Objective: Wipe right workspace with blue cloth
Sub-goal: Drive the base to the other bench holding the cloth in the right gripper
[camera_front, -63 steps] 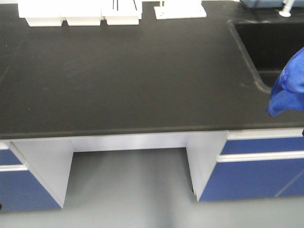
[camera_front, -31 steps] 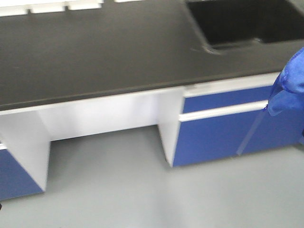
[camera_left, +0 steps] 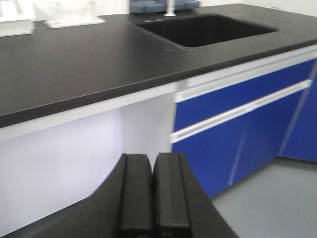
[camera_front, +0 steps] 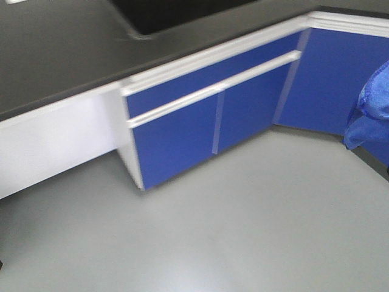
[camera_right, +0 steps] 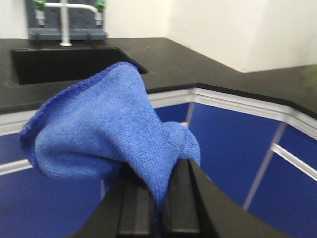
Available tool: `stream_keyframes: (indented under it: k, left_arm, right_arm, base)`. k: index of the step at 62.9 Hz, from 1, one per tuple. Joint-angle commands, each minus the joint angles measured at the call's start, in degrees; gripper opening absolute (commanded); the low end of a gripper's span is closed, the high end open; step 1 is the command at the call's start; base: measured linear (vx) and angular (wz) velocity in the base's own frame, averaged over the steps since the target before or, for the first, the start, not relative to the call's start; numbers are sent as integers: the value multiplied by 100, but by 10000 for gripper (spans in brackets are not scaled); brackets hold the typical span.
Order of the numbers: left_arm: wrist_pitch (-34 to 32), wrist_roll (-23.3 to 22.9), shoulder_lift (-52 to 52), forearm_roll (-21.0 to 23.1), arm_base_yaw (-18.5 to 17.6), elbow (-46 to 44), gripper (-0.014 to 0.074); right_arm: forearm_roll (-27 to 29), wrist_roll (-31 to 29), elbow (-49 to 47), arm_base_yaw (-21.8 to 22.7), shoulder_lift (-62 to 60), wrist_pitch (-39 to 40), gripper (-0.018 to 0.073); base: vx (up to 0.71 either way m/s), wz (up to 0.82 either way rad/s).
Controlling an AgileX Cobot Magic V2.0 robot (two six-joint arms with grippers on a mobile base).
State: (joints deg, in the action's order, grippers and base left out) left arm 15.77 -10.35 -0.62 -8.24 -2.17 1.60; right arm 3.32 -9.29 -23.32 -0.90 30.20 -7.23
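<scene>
The blue cloth (camera_right: 109, 124) is pinched between the fingers of my right gripper (camera_right: 161, 183) and bunches up over them, held in the air. In the front view the cloth (camera_front: 371, 115) hangs at the right edge, over the floor in front of blue cabinets. My left gripper (camera_left: 152, 161) is shut and empty, higher than the top of the sink bench. A plain black benchtop (camera_right: 272, 82) runs on past the cabinet corner to the right. No small box shows on it.
The bench with the sink (camera_left: 203, 29) and white trays (camera_left: 74, 20) lies left. A tap (camera_right: 64, 22) stands behind the sink. Blue cabinets (camera_front: 182, 134) with white handles meet at an inner corner (camera_front: 282, 91). Grey floor (camera_front: 213, 231) fills the foreground.
The whole view has swung right: the sink bench slid up and left, and the cabinet corner came into view. The cloth stays held at the right edge.
</scene>
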Motion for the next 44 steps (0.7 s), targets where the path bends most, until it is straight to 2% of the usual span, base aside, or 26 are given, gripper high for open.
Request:
stream_keyframes:
  k: [1, 44]
  left_arm:
    - [-476, -49, -86, -6, -25, 174, -6]
    - [-476, -49, -86, -6, -25, 174, -6]
  right_arm:
    - [-2, -57, -180, 10, 21, 505, -4]
    - [-2, -57, -180, 10, 21, 505, -4]
  base:
    - [-22, -68]
    - [-19, -66]
